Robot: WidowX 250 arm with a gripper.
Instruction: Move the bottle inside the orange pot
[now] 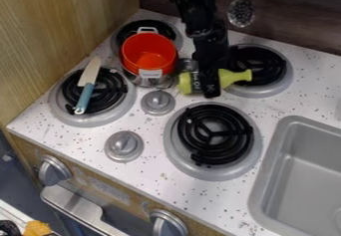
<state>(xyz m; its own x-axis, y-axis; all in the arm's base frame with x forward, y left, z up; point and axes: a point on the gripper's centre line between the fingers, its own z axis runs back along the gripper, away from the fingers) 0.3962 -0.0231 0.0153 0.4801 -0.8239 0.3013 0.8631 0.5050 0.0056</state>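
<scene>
My gripper (210, 83) hangs down just right of the orange pot, across the middle of the yellow-green bottle (237, 76). The bottle lies sideways, its narrow neck pointing right toward the back right burner and its wider end toward the pot. The gripper hides its middle part, and whether the bottle is held cannot be told. The orange pot (148, 51) stands upright at the back left burner, open at the top, with pale handles; a metal pot (142, 79) shows below and around its lower front.
A knife (86, 91) with a blue handle lies on the front left burner. The front right burner (214, 134) is bare, with the sink (303, 168) to its right. Silver knobs (158, 102) stand between the burners. A slotted ladle (241, 12) hangs at the back.
</scene>
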